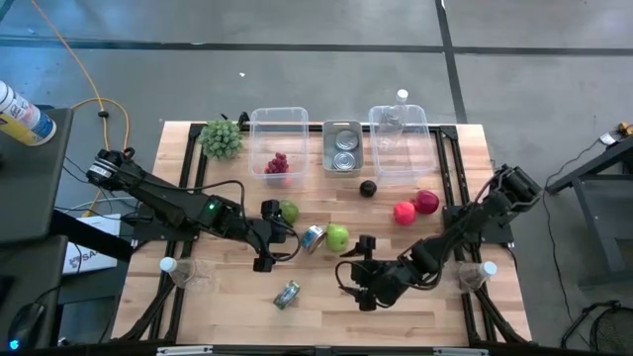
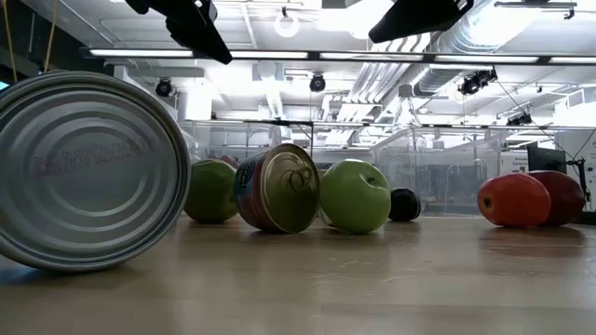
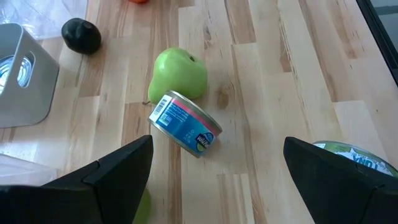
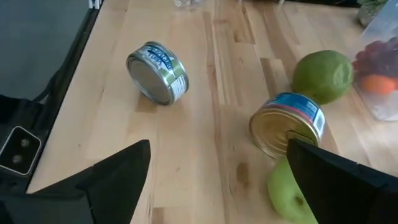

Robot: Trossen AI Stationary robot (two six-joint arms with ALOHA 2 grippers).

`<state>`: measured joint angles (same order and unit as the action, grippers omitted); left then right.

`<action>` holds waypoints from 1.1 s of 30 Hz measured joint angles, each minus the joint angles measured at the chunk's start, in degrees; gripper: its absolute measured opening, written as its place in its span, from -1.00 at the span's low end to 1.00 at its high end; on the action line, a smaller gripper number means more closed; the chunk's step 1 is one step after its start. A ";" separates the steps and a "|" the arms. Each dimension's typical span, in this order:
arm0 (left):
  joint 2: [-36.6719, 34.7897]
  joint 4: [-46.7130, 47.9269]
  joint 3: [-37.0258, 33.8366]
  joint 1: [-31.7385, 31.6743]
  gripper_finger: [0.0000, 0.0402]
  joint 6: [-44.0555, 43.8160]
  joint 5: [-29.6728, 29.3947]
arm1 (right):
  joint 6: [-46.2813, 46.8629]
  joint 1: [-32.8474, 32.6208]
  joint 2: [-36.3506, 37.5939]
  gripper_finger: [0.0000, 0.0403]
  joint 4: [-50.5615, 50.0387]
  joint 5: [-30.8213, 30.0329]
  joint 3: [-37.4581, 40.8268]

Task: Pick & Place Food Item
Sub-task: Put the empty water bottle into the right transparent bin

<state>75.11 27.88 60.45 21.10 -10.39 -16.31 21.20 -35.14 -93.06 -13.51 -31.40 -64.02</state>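
A green apple [image 1: 337,237] and a blue-labelled can [image 1: 313,237] lying on its side rest on the wooden table's middle. A second green fruit [image 1: 289,211] sits just beyond them. A green-labelled can [image 1: 287,295] lies on its side nearer the front edge. My left gripper [image 1: 280,237] stands open above the table, left of the blue can [image 3: 185,123] and pointing at it. My right gripper [image 1: 348,272] stands open near the apple, with nothing between its fingers; its wrist view shows the blue can [image 4: 287,123] and the green can [image 4: 157,71] ahead.
Two red apples [image 1: 415,207] and a dark plum [image 1: 368,189] lie right of centre. At the back stand a clear bin with grapes [image 1: 277,143], a grey plastic bin with cans [image 1: 343,146], another clear bin [image 1: 399,138] and a green leafy bunch [image 1: 222,138].
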 joint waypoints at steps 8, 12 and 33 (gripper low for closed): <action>0.00 -0.02 0.00 0.00 0.75 0.39 0.00 | 1.46 1.46 0.00 0.83 0.94 0.33 0.01; 0.00 0.02 0.00 -0.41 0.75 0.48 0.00 | 0.14 3.35 0.00 0.82 2.69 3.37 0.01; 0.00 0.00 0.00 -1.89 0.75 0.51 -0.05 | 3.03 6.44 0.00 0.95 2.11 13.58 0.01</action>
<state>75.11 27.88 60.45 19.21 -9.89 -16.36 24.23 -28.70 -93.06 -11.40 -17.83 -64.01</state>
